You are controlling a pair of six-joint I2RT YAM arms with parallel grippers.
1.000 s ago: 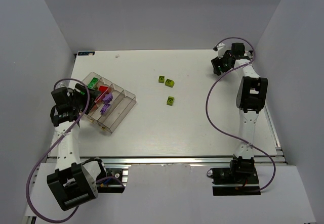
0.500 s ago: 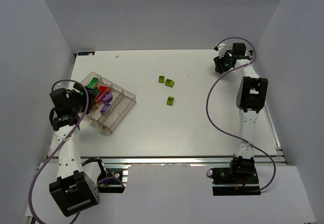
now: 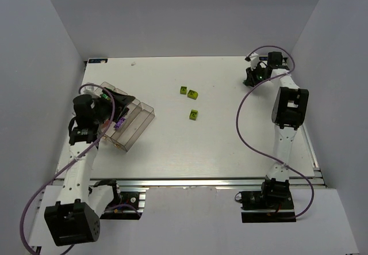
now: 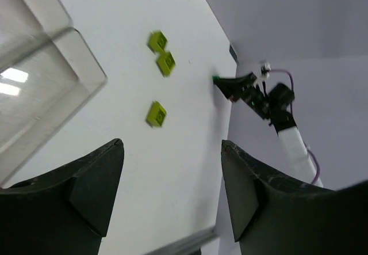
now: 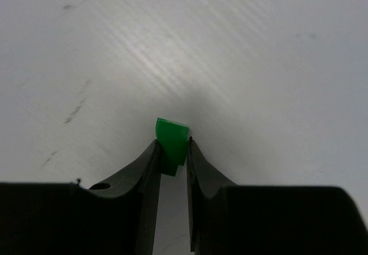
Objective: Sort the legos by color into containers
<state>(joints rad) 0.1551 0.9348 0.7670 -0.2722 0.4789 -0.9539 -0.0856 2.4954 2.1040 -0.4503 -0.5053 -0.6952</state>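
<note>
My right gripper (image 5: 171, 147) is shut on a small green lego (image 5: 172, 137) at the table's far right; from above that gripper (image 3: 251, 77) is low on the table. Three yellow-green legos (image 3: 183, 90) (image 3: 194, 94) (image 3: 194, 114) lie loose mid-table, also visible in the left wrist view (image 4: 157, 41) (image 4: 167, 63) (image 4: 156, 114). The clear divided container (image 3: 138, 122) sits at the left with purple legos (image 3: 119, 122) and a green one (image 3: 105, 95) inside. My left gripper (image 3: 122, 103) hovers over it, open and empty (image 4: 171, 151); it hides part of the tray's contents.
White walls enclose the table on three sides. The right arm's purple cable (image 3: 244, 117) loops over the right part of the table. A metal rail (image 3: 201, 181) runs along the near edge.
My right gripper has closed on the green lego at the far right. The left arm has swung rightward, bringing its open gripper over the tray.
</note>
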